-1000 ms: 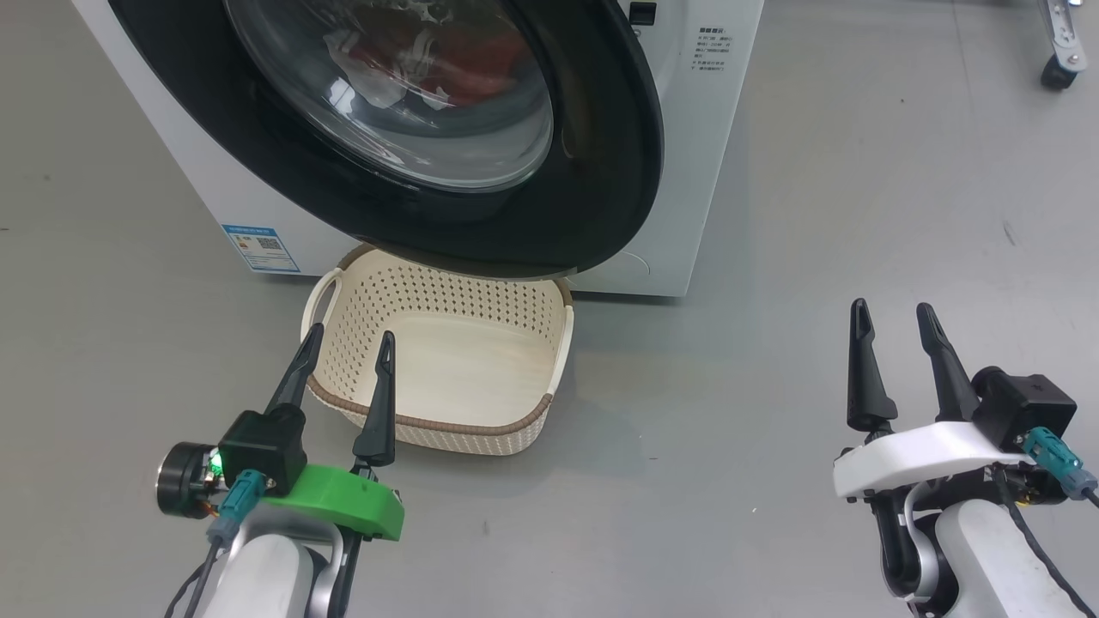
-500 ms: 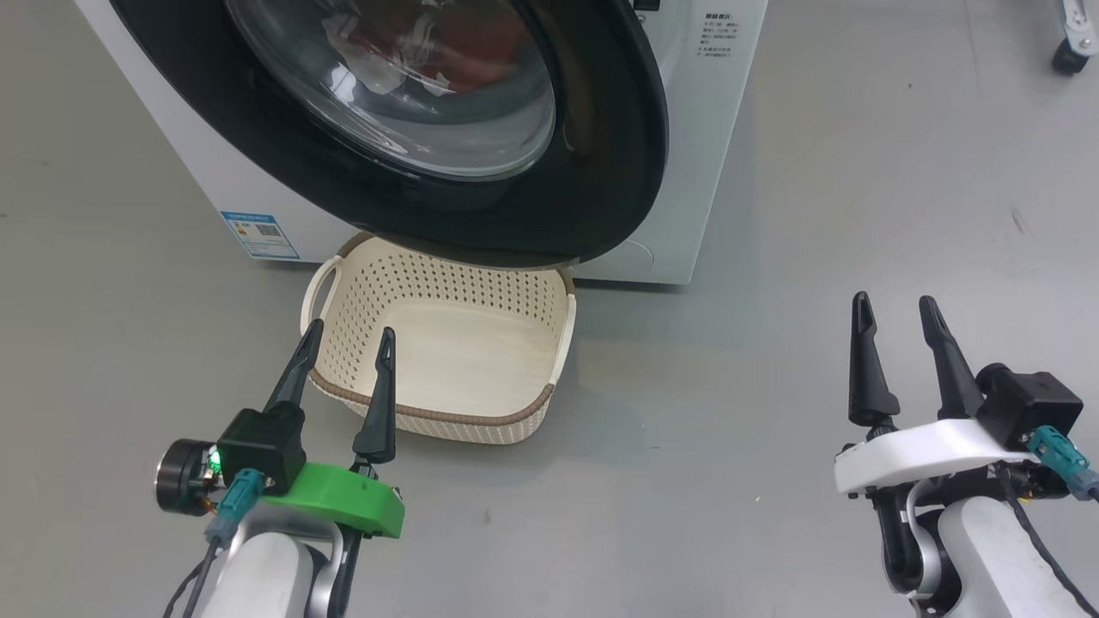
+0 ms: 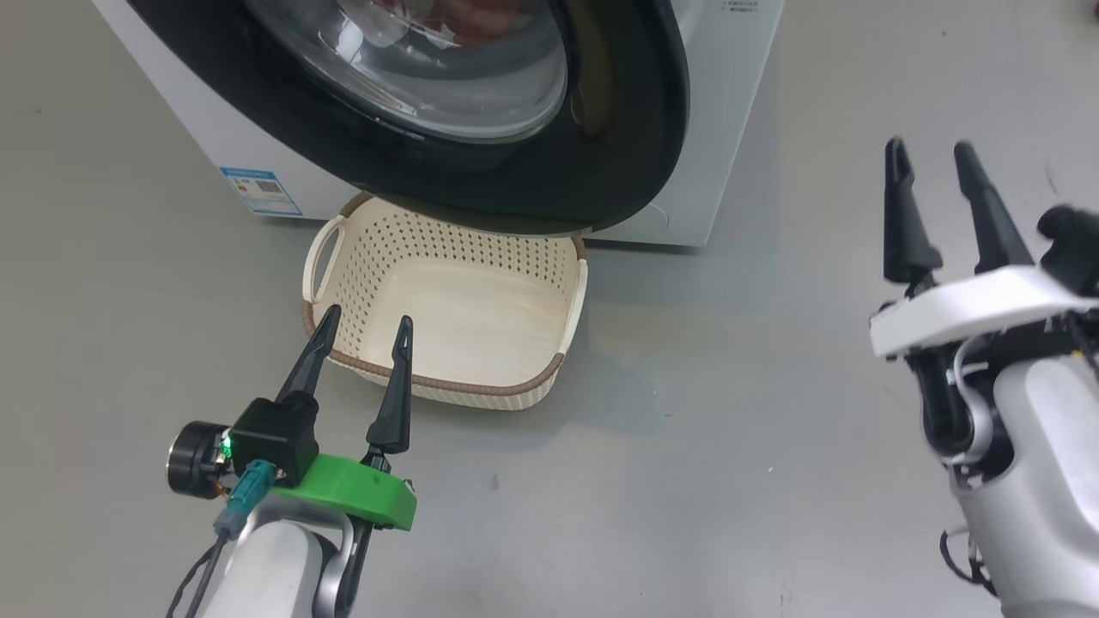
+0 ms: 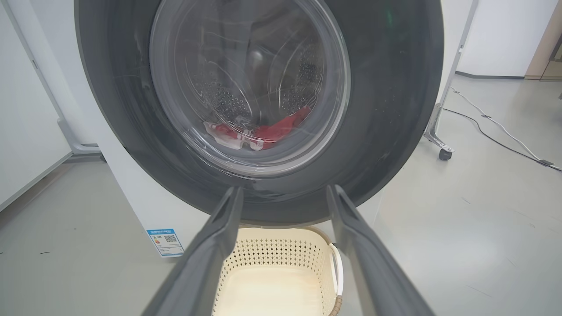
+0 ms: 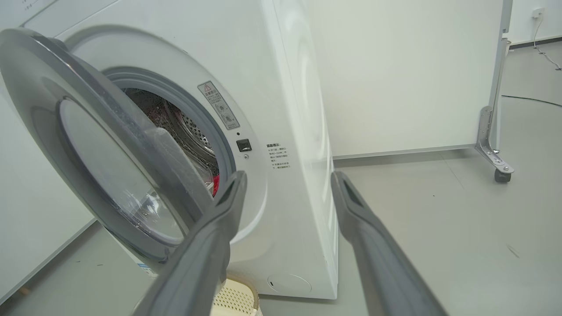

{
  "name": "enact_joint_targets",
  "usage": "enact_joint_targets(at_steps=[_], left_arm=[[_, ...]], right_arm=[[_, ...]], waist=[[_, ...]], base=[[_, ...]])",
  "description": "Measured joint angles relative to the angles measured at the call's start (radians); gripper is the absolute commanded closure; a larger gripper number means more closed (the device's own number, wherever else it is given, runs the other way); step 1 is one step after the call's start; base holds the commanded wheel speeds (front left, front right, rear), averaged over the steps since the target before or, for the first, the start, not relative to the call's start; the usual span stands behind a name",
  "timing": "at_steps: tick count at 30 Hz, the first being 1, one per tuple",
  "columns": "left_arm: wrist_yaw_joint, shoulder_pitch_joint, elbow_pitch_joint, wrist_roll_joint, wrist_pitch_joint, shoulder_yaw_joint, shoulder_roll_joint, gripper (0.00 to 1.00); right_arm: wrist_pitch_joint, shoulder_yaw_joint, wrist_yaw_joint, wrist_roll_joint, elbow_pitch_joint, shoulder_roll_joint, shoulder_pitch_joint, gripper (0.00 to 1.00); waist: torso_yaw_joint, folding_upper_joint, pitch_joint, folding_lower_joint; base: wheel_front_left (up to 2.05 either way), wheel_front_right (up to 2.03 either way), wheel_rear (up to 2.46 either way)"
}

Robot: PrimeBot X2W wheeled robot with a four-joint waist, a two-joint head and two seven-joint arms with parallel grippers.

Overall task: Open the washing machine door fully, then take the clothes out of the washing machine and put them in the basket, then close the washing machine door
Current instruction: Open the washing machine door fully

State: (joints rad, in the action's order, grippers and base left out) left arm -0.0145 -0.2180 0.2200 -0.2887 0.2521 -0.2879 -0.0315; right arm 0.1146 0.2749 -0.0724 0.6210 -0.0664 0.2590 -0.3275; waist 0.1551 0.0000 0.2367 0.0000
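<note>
The washing machine (image 3: 730, 103) stands at the top of the head view. Its black-rimmed washing machine door (image 3: 601, 172) is ajar, hanging over the far edge of the cream basket (image 3: 446, 384) on the floor. Red clothes (image 4: 268, 131) lie in the drum behind the glass, and a strip of them (image 5: 215, 184) shows through the gap. My left gripper (image 3: 367, 319) is open at the basket's near rim, and it points at the door (image 4: 386, 87). My right gripper (image 3: 929, 148) is open and empty, raised to the right of the machine. It faces the washer's right front edge.
A blue label (image 3: 260, 190) sits at the washer's lower left corner. A wheeled metal frame (image 5: 500, 173) and a floor cable (image 4: 496, 136) lie to the right, beyond the machine. White panels stand behind. Bare grey floor stretches between my right arm and the washer.
My right gripper has risen and moved forward toward the washer's right side. The head camera has shifted, so the machine sits higher in view. The left gripper has barely moved.
</note>
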Motion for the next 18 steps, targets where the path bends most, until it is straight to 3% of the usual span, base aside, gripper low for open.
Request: enact_joint_targets(at_steps=[11, 12, 13, 18], left_arm=[[0.011, -0.029, -0.005, -0.009, 0.0, -0.007, 0.0, 0.0], [0.011, -0.03, -0.006, -0.01, 0.0, -0.008, 0.0, 0.0], [0.011, -0.03, -0.007, -0.011, 0.0, -0.01, 0.0, 0.0], [0.012, -0.061, -0.009, -0.036, 0.0, -0.028, 0.0, 0.0]], right_arm=[[-0.126, -0.05, 0.028, 0.11, -0.045, 0.012, -0.194, 0.0], [-0.139, -0.052, 0.03, 0.119, -0.049, 0.011, -0.213, 0.56], [-0.149, -0.056, 0.03, 0.129, -0.054, 0.01, -0.231, 1.0], [-0.215, -0.081, 0.03, 0.199, -0.114, -0.002, -0.316, 1.0]], waist=[[0.039, 0.0, 0.06, 0.0], [0.043, 0.0, 0.066, 0.0], [0.047, 0.0, 0.072, 0.0], [0.073, 0.0, 0.102, 0.0]], base=[[0.0, 0.0, 0.0], [0.0, 0.0, 0.0], [0.0, 0.0, 0.0], [0.0, 0.0, 0.0]])
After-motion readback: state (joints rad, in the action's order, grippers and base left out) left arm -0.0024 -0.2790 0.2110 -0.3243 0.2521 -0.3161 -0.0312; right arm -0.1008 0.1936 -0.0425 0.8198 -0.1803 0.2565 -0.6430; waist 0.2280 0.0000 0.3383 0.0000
